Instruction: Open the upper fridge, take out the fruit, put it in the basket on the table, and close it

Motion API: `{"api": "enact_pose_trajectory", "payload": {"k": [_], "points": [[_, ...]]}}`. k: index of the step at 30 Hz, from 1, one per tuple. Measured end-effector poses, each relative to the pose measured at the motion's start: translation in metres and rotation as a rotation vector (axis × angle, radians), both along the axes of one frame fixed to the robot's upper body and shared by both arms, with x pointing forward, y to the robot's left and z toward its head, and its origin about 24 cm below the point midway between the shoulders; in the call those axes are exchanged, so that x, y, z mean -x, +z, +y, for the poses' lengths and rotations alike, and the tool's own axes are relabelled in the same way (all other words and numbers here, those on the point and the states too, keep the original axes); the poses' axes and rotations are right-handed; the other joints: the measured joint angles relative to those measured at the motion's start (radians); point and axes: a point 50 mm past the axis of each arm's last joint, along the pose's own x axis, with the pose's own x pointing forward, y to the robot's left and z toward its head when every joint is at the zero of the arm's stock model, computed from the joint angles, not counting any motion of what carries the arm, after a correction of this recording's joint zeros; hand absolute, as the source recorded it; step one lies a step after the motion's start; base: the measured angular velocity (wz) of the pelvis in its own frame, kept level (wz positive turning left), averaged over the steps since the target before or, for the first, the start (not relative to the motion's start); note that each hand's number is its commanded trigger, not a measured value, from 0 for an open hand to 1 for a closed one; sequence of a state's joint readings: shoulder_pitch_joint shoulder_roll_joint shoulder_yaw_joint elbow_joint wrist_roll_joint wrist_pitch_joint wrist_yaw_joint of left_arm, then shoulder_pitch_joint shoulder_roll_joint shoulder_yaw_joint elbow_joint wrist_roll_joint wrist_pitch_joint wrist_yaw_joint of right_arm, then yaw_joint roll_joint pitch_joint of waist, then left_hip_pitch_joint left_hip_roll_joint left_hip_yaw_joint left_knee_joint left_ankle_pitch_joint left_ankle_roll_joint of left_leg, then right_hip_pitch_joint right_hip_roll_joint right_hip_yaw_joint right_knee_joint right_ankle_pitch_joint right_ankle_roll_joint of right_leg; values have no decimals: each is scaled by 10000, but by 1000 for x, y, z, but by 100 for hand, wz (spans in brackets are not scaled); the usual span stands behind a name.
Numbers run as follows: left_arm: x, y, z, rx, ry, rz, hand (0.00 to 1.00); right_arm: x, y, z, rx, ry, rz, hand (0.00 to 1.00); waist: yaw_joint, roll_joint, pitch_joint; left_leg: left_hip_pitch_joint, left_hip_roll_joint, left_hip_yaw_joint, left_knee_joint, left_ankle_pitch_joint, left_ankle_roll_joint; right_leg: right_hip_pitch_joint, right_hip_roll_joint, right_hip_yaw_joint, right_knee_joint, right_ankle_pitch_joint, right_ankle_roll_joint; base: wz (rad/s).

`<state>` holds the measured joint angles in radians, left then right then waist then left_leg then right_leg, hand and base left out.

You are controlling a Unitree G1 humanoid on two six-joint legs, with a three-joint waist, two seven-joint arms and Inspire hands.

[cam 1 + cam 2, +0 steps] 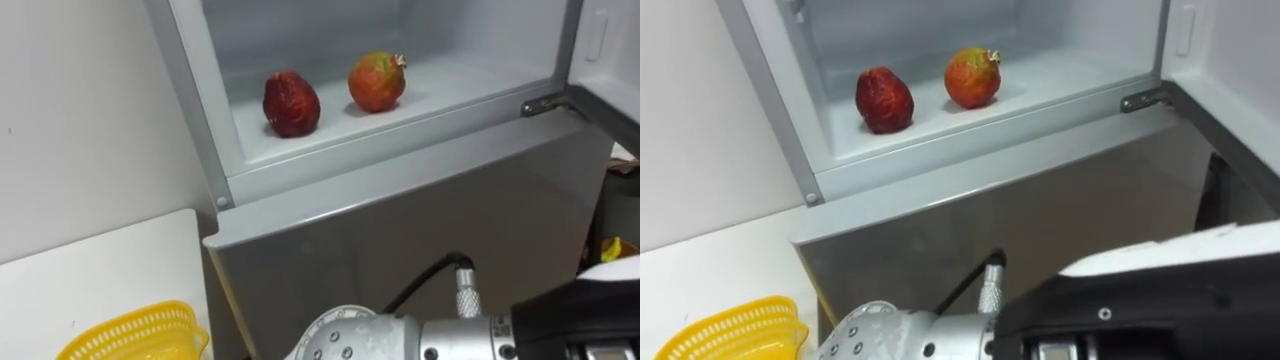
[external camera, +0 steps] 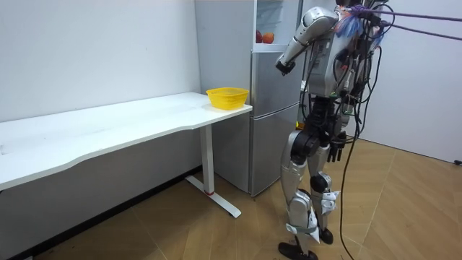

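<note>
The upper fridge compartment (image 1: 330, 140) stands open in front of me. On its white shelf lie two fruits: a dark red strawberry-like fruit (image 1: 291, 103) on the left and an orange-red pomegranate (image 1: 377, 81) to its right, a small gap between them. My left forearm and wrist (image 1: 345, 340) cross the bottom of the eye views, well below the shelf. In the room view my left hand (image 2: 283, 66) is raised at chest height in front of the fridge, short of the fruits (image 2: 264, 36). My right hand (image 2: 333, 150) hangs by my hip.
The upper door (image 1: 610, 60) is swung open to the right. The lower fridge door (image 1: 420, 220) is closed. A white table (image 1: 90, 270) adjoins the fridge on the left, with a yellow basket (image 1: 135, 335) at its near corner. I stand upright close to the fridge.
</note>
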<state>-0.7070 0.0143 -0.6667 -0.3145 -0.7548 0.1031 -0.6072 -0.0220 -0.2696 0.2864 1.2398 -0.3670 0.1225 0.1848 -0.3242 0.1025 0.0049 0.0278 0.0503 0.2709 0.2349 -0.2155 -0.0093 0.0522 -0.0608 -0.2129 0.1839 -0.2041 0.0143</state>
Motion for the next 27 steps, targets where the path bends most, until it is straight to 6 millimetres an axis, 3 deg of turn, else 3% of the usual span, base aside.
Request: {"api": "enact_pose_trajectory", "payload": {"k": [9, 14, 16, 23, 27], "points": [[0, 0, 0, 4, 61, 38, 0, 0, 0, 0, -115, -2, 94, 0, 12, 0, 1, 33, -5, 1, -47, 0, -1, 27, 17, 129, 16, 1, -1, -4], [0, 1, 2, 44, 144, -59, 0, -1, 0, 1, -231, -137, -9, 0, 225, -91, 56, 118, -42, -3, -151, 1, -1, -17, 9, 155, 9, -1, -1, -1], [2, 5, 7, 155, 325, -383, 0, 0, 0, 0, -307, -339, -62, 0, 464, -163, 85, 208, -72, -33, -198, 2, -1, -1, 26, 209, 12, -5, -1, -9], [3, 22, 28, 879, 1637, -1527, 0, 0, -1, 1, -329, -461, -93, 0, 1165, -410, 62, 293, -100, -286, -370, 4, -1, 43, 51, 36, 65, -2, -4, 4], [-1, 30, 56, 1537, 3096, -2019, 0, 6, -2, 3, -254, -707, -286, 0, 1822, -466, 13, 224, -101, -352, -366, 8, -2, 80, 49, -58, 63, 1, -7, 6]]}}
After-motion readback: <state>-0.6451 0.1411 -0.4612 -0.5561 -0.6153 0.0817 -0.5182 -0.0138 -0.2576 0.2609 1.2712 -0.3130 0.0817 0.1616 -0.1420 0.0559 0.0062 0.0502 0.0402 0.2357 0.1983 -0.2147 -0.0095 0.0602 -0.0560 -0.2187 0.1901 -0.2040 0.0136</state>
